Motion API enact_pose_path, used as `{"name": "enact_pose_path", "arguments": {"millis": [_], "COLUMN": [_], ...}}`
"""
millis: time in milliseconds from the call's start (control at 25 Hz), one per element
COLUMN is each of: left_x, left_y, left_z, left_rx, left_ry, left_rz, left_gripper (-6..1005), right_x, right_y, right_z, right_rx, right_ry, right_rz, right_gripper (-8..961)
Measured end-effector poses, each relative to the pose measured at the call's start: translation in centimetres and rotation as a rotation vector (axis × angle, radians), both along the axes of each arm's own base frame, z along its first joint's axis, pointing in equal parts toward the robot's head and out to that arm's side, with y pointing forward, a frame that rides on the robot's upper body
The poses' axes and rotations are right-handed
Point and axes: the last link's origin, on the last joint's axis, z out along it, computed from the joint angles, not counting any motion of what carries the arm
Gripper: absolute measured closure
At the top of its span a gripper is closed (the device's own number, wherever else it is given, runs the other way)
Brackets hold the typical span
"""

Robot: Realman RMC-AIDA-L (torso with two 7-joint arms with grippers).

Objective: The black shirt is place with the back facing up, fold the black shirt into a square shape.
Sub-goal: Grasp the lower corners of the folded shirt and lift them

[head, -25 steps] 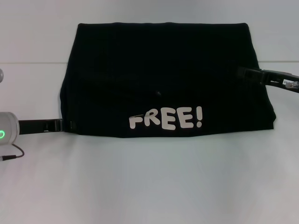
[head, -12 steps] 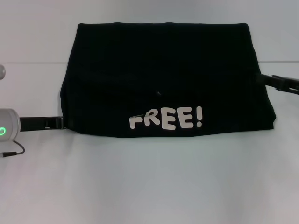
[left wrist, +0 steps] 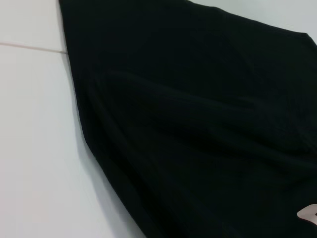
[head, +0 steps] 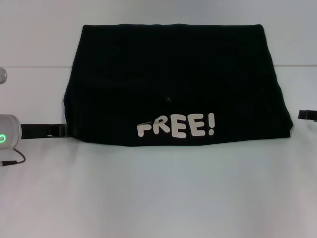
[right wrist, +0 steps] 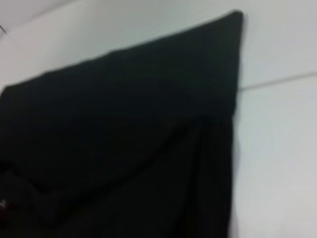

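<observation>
The black shirt (head: 173,84) lies folded flat in the middle of the white table, wider than deep, with pale "FREE!" lettering (head: 176,126) near its front edge. My left gripper (head: 63,131) lies low on the table at the shirt's front left corner, just touching or beside the fabric edge. My right gripper (head: 303,114) shows only as a dark tip at the right border, apart from the shirt's right edge. The left wrist view is filled by the shirt (left wrist: 198,124) with a bit of lettering (left wrist: 308,213). The right wrist view shows the shirt (right wrist: 124,148) and a pointed corner of it.
The white table (head: 158,198) spreads in front of and beside the shirt. A thin seam line (head: 34,66) runs across the table behind the shirt's middle. My left arm's silver body with a green light (head: 4,138) and a cable (head: 12,161) sit at the left border.
My right gripper has drawn off the shirt's right side, moving right and nearer, until only its tip shows. My left gripper closed in place. The shirt has not moved.
</observation>
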Motion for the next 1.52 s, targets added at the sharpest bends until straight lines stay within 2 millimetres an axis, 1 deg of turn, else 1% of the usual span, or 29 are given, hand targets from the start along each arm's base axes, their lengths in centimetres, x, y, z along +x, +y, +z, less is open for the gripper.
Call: {"name": "enact_pose_path", "arguments": {"millis": [160,520,880,1240,1520], "left_x": [-0.1,-0.2,-0.1,0.0,0.1], "left_y": [0.1,0.0,0.1,0.2,0.2], "left_z": [0.2,0.5,0.7,0.7,0.6], "left_rx": [0.0,-0.026,-0.024,-0.025,-0.027], "left_ry": [0.01,0.035,0.036,0.038,0.041], "left_rz": [0.0,0.001,-0.001,-0.004,-0.01], "left_gripper": [1001,1000,1000,999,999], "right_x": [-0.4,-2.5,-2.6,-3.2,-3.5], "right_y": [0.4,1.5,1.4,1.3,1.3], "right_z": [-0.1,-1.7,-2.0,-3.6,-4.5], "right_rx": [-0.028,-0.082,-0.088,-0.121,-0.132], "right_ry": [-0.027,-0.041,-0.037,-0.039,-0.045], "right_rz": [-0.01,0.04,0.038,0.055,0.058], "right_gripper": [345,345,345,344,368]}}
